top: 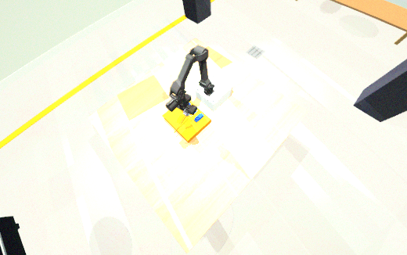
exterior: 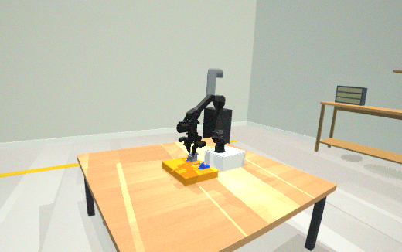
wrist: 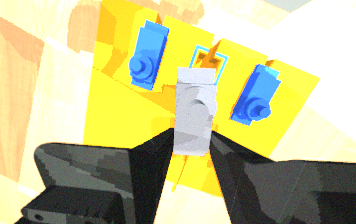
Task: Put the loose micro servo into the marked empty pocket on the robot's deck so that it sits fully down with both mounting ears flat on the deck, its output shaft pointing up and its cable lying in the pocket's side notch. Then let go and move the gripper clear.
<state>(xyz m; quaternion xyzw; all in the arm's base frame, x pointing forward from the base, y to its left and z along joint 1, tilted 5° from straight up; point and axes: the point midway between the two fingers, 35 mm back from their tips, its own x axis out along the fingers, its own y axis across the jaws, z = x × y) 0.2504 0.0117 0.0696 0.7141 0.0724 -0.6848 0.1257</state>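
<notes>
Deck [top: 189, 132] [exterior: 186, 178] [wrist: 120, 112] on table [top: 250, 156] [exterior: 232, 205]; wrist view: pocket [wrist: 223, 67] between two seated servos, one left [wrist: 151, 50], one right [wrist: 261, 92].

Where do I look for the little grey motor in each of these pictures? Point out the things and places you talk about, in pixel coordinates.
Top: just left of centre, a pale speck [top: 186, 113] under the hand [top: 191, 111].
Exterior: near the middle, below the hand [exterior: 192, 154].
Wrist: dead centre, the grey block [wrist: 193, 117] between the fingers.
Shared landmark: the yellow deck [top: 189, 134] [exterior: 186, 178] [wrist: 115, 120].
</notes>
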